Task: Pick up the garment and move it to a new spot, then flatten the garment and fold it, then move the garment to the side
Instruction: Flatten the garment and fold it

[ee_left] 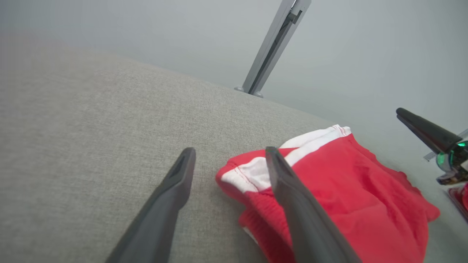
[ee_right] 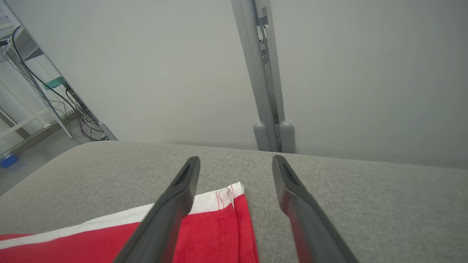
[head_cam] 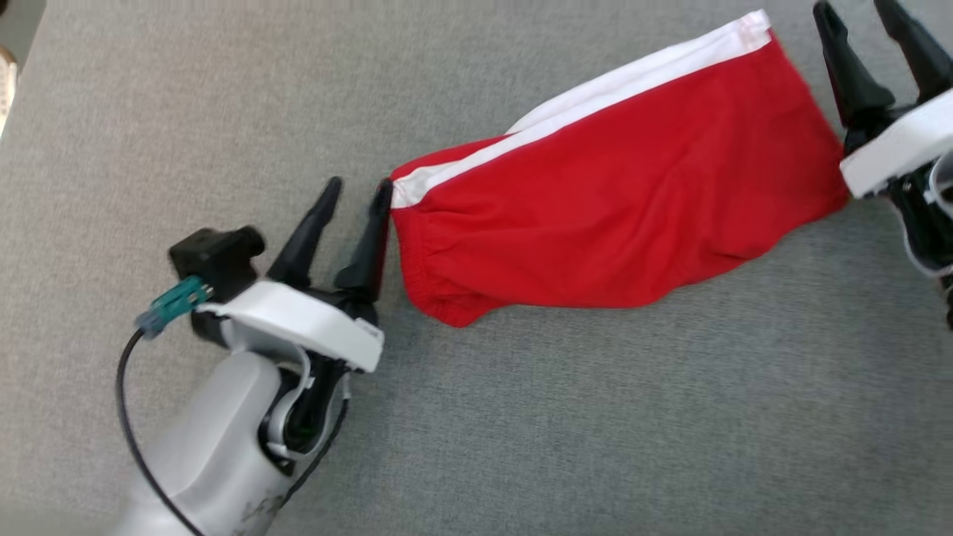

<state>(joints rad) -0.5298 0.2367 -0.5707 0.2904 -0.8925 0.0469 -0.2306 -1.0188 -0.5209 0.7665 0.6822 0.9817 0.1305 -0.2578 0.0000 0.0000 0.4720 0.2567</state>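
Note:
The garment [head_cam: 618, 201] is a pair of red shorts with a white side stripe, lying folded on the grey cloth surface, slanting from the middle up to the right. My left gripper [head_cam: 360, 190] is open just left of the waistband end, its right finger touching the corner, nothing between the fingers. In the left wrist view the garment's near corner shows beyond the gap of the open left gripper [ee_left: 230, 153], the rest behind and right of the right finger. My right gripper [head_cam: 856, 9] is open beside the garment's right end. In the right wrist view the garment's striped corner [ee_right: 230, 204] lies between and below the open right gripper [ee_right: 236, 160].
The grey cloth surface [head_cam: 521, 417] spreads wide below and left of the garment. Its far edge meets a grey wall with an upright metal post [ee_right: 268, 109]. A rack with cables [ee_right: 47, 95] stands off the far left corner.

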